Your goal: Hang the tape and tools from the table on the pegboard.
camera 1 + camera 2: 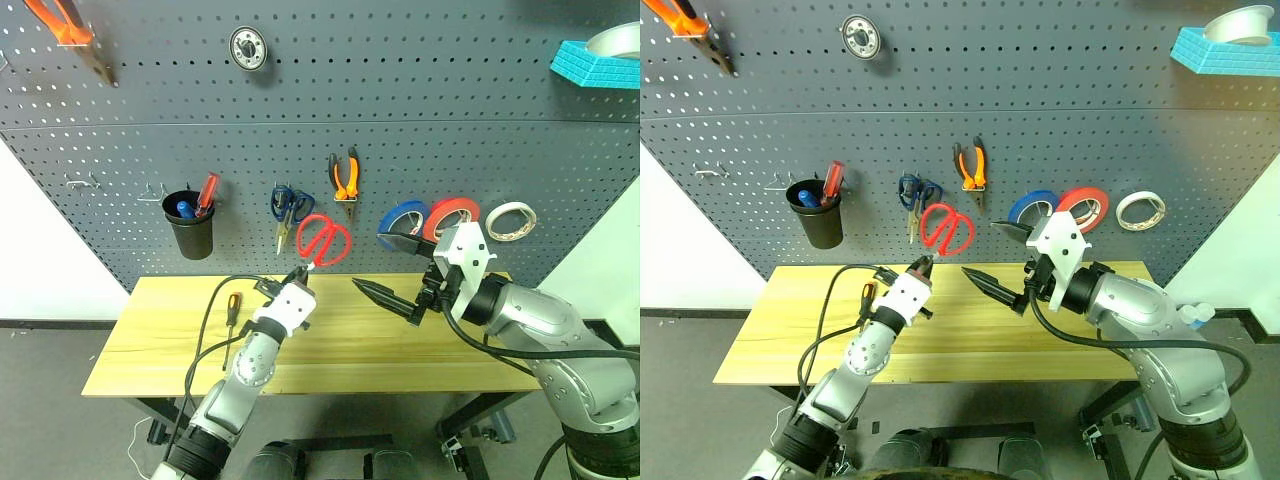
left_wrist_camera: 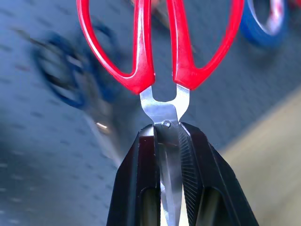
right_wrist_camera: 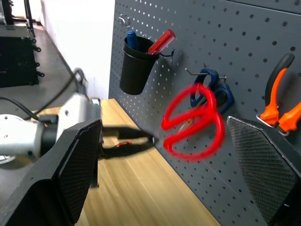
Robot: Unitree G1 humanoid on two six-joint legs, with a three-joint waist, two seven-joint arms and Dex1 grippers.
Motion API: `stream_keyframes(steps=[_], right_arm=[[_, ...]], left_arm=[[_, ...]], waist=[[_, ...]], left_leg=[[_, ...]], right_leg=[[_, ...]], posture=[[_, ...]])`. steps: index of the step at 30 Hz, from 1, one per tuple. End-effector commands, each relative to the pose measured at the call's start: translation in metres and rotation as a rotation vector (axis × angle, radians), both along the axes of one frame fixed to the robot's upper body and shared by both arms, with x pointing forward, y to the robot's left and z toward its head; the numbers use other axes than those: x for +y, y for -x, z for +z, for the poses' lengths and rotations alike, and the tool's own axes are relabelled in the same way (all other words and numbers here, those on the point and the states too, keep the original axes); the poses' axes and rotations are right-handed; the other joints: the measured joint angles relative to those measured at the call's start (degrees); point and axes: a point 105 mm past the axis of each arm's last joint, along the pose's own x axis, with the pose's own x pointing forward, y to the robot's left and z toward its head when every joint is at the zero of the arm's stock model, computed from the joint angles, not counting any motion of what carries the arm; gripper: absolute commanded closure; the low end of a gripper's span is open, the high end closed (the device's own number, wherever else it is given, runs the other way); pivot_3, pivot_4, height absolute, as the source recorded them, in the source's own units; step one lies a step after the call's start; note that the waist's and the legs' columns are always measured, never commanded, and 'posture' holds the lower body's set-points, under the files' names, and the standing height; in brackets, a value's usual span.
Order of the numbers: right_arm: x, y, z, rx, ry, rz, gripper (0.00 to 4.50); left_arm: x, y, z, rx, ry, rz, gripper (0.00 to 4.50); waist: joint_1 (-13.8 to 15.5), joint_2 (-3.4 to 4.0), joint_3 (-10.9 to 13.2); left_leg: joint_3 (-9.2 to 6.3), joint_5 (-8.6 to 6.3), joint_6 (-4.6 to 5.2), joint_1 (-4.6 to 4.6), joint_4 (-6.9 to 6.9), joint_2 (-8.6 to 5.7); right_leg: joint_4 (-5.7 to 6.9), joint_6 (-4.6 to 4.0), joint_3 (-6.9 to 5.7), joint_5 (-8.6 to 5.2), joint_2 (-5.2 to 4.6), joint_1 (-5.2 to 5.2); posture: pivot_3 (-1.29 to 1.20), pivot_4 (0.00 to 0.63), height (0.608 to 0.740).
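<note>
- The left gripper (image 1: 300, 272) is clamped on the steel blades of the red-handled scissors (image 1: 324, 240), just below the pivot screw, with the two red finger loops standing up above the fingers.
- The scissors are held in the air in front of the pegboard (image 1: 420, 120), beside the blue-handled scissors (image 1: 289, 205) already hanging there and below the orange-and-black pliers (image 1: 345, 177).
- The right gripper (image 1: 392, 270) hangs over the table (image 1: 160, 330) with its jaws spread wide and nothing between them, pointing across toward the scissors.
- Handling, as a judgement: the scissors look stiff and fairly light. The bare steel is smooth, so a flat pinch on the closed blades could let them swivel or slide. The ribbed finger pads (image 2: 186, 155) should help against that.
- Where to hold: gripping the blades near the pivot leaves both loops free, which suits threading a loop over a wire hook. Taking hold of the loops themselves would block the hook.
- The red tape (image 1: 452, 215) already hangs on the board between the blue roll (image 1: 402, 222) and the whitish roll (image 1: 510, 220).
- The slim screwdriver (image 1: 231, 312) with the orange-and-black handle still lies on the table. It looks thin, rigid and apt to roll, so I would take it around the handle.
- A black cup (image 1: 190, 228) on the board holds a red-handled screwdriver (image 1: 207, 192).
</note>
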Motion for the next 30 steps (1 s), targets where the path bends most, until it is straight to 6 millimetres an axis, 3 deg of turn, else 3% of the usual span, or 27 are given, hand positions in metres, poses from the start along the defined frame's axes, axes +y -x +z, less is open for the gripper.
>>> stream_keyframes(steps=[1, 6, 15, 30], right_arm=[[0.0, 0.0, 0.01, -0.051, -0.01, 0.009, 0.0], [0.001, -0.002, 0.009, -0.049, -0.008, 0.014, 0.0], [0.002, -0.002, 0.008, -0.05, -0.004, 0.021, 0.0], [0.002, -0.001, 0.008, -0.049, -0.003, 0.016, 0.0]], left_arm=[[0.007, 0.005, 0.024, -0.118, 0.023, 0.017, 4.25], [0.018, 0.006, 0.028, -0.149, 0.016, 0.063, 4.25], [0.034, -0.013, 0.028, -0.106, 0.051, 0.155, 4.25], [0.039, -0.031, 0.025, -0.08, 0.056, 0.186, 4.25]], waist=[[0.0, 0.01, 0.0], [0.0, 0.02, 0.0], [0.0, 0.02, 0.0], [-0.1, 0.02, 0.0]], left_leg=[[0.0, 0.0, 0.0, 0.0, 0.0, 0.0], [0.0, 0.0, 0.0, 0.01, 0.0, 0.0], [0.0, 0.0, 0.0, 0.02, 0.0, 0.0], [0.0, 0.0, 0.0, 0.02, 0.01, -0.02]], right_leg=[[0.0, 0.0, 0.0, 0.0, 0.0, 0.0], [0.0, 0.01, 0.0, 0.01, 0.02, 0.0], [0.0, 0.03, -0.01, 0.02, 0.03, 0.01], [0.01, 0.04, -0.01, 0.02, 0.04, 0.0]], posture=[[-0.14, 0.0, 0.681], [-0.13, 0.0, 0.681], [-0.13, 0.0, 0.681], [-0.14, 0.0, 0.681]])
